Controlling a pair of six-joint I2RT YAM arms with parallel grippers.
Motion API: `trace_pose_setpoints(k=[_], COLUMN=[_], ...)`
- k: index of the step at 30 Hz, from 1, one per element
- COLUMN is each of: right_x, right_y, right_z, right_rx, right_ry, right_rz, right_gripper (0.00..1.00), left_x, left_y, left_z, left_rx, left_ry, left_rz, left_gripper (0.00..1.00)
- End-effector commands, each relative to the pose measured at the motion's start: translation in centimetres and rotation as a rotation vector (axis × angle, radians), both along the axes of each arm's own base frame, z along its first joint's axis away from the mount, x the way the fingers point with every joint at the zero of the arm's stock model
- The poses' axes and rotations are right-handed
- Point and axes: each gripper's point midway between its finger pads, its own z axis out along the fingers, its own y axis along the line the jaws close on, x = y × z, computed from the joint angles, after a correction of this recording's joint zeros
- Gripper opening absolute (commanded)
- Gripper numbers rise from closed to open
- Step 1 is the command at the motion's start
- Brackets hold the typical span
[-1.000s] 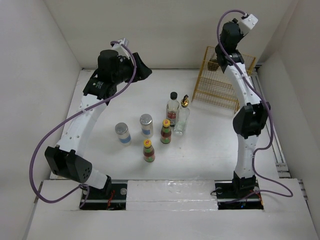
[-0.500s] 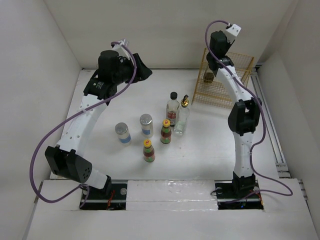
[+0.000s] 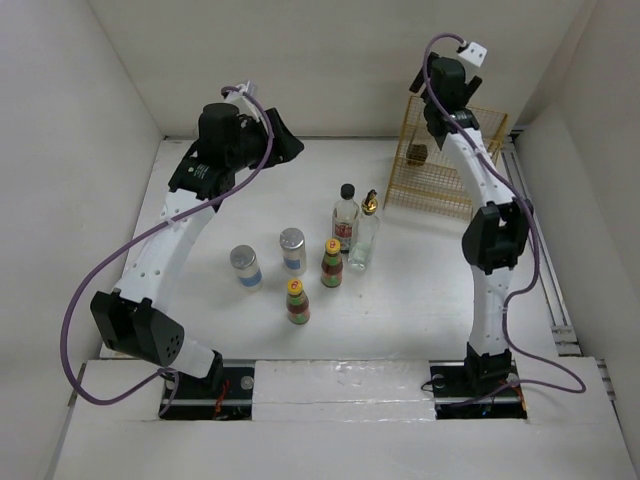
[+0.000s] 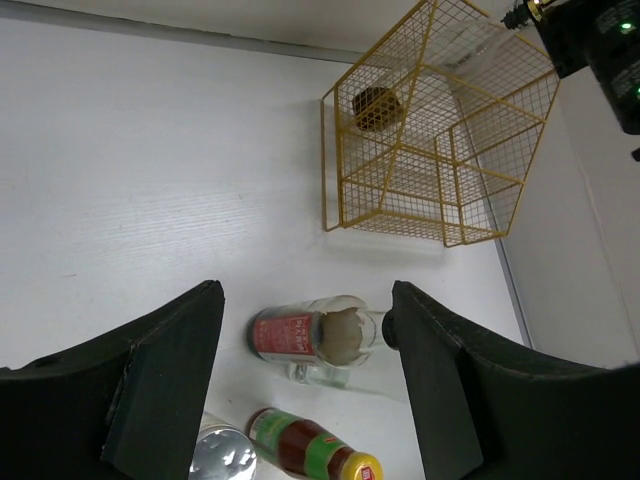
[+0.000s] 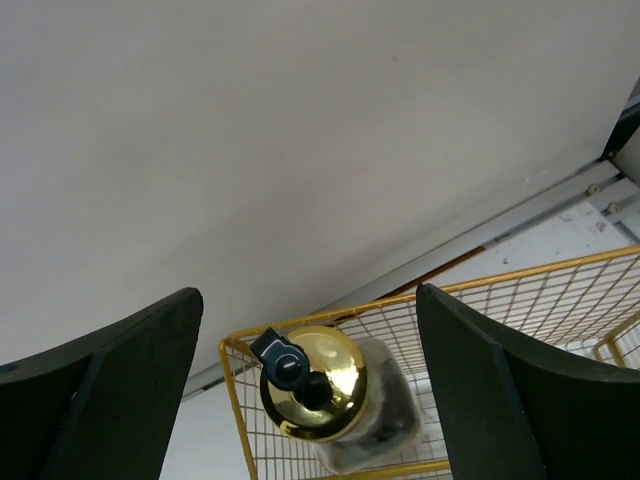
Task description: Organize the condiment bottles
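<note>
- The step in hand looks like a drop-off. One gold-capped clear bottle (image 5: 312, 385) stands inside the yellow wire basket (image 3: 445, 175). The right tool (image 5: 310, 295) hangs above it, fingers spread wide, gripping nothing.
- Six more wait mid-bench (image 3: 200, 220), well apart from the basket: the second gold-capped bottle (image 3: 366, 238), the black-capped bottle (image 3: 346, 215), the far yellow-capped bottle (image 3: 332, 263), the near yellow-capped bottle (image 3: 297, 301), the right silver-lidded jar (image 3: 292, 249) and the left silver-lidded jar (image 3: 244, 267).
- The left tool (image 4: 307, 295) hovers high over the far bench, wide open and empty.
- Next, I judge, the right arm must grip the basketed bottle and lift it out. That bottle stands close to the basket wire, so the fingers need room.
- From above, the right tool is hidden under its own wrist, and the basketed bottle is only a dark blot behind wire. Labels cannot be read.
</note>
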Motion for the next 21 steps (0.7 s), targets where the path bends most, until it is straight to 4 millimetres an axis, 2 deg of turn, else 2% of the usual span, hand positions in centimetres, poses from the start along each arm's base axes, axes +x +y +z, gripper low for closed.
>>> trace_pose_setpoints(k=[1, 2, 3, 4, 5, 6, 7, 8, 9, 10, 11, 12, 13, 14, 15, 16, 17, 18, 19, 20, 21], right_x=[-2.9, -3.6, -3.9, -4.3, -4.7, -5.7, -6.4, -7.1, -9.0, -10.0, -11.2, -12.4, -15.1, -16.6, -18.3, -21.4, -23.2, -25.2, -27.1, -30.0, -31.9], right_y=[-1.6, -1.3, -1.7, -1.3, -2.0, -2.7, -2.6, -2.5, -2.8, -2.8, -1.9, -1.1, -0.4, 1.2, 3.5, 4.5, 5.8, 7.7, 9.2, 9.6, 10.7], right_z=[10.0, 11.4, 12.2, 12.6, 12.7, 14.0, 14.4, 15.1, 16.5, 17.1, 17.6, 18.1, 17.7, 17.3, 17.1, 15.2, 14.4, 13.3, 12.0, 10.1, 8.8], right_rx=[0.043, 0.046, 0.047, 0.049, 0.048, 0.040, 0.040, 0.028, -0.001, -0.015, -0.025, -0.032, -0.039, -0.050, -0.045, -0.061, -0.058, -0.064, -0.058, -0.061, -0.052], right_ry=[-0.149, -0.167, -0.180, -0.178, -0.166, -0.183, -0.180, -0.185, -0.203, -0.211, -0.218, -0.229, -0.218, -0.215, -0.225, -0.201, -0.200, -0.189, -0.170, -0.141, -0.115], right_rz=[0.100, 0.120, 0.127, 0.157, 0.154, 0.154, 0.163, 0.177, 0.179, 0.191, 0.222, 0.253, 0.295, 0.371, 0.448, 0.510, 0.573, 0.690, 0.764, 0.818, 0.897], right_gripper=[0.93, 0.93, 0.94, 0.95, 0.95, 0.97, 0.97, 0.97, 0.97, 0.95, 0.83, 0.64, 0.27, 0.11, 0.03, 0.00, 0.04, 0.12, 0.23, 0.51, 0.63], left_x=[-0.4, -0.4, -0.5, -0.6, -0.6, -0.6, -0.6, -0.4, -0.4, -0.4, -0.3, -0.1, -0.1, -0.1, 0.0, -0.1, 0.0, 0.0, 0.1, 0.1, 0.3], left_y=[0.5, 0.5, 0.3, 0.1, 0.1, 0.1, 0.1, 0.3, 0.5, 0.6, 0.8, 1.0, 1.0, 1.0, 1.1, 1.1, 1.3, 1.3, 1.5, 1.7, 2.2], left_z=[1.6, 1.6, 1.7, 1.7, 1.5, 1.5, 1.5, 1.4, 1.2, 1.0, 1.0, 1.4, 1.4, 1.4, 1.4, 1.2, 1.2, 1.2, 0.7, 0.4, 0.1], left_rx=[-0.027, -0.027, -0.030, -0.034, -0.034, -0.034, -0.034, -0.031, -0.031, -0.025, -0.022, -0.028, -0.028, -0.028, -0.025, -0.022, -0.011, -0.011, -0.003, 0.004, 0.024], left_ry=[-0.038, -0.038, -0.037, -0.035, -0.035, -0.035, -0.035, -0.036, -0.025, -0.017, -0.018, -0.024, -0.024, -0.024, -0.025, -0.017, -0.022, -0.022, -0.014, -0.007, -0.004], left_rz=[0.024, 0.024, 0.015, 0.002, 0.002, 0.002, 0.002, 0.014, 0.028, 0.038, 0.047, 0.064, 0.065, 0.065, 0.075, 0.075, 0.081, 0.081, 0.093, 0.105, 0.126], left_gripper=[0.64, 0.65, 0.67, 0.67, 0.67, 0.67, 0.67, 0.74, 0.88, 1.00, 1.00, 1.00, 1.00, 1.00, 1.00, 0.90, 0.77, 0.58, 0.39, 0.18, 0.14])
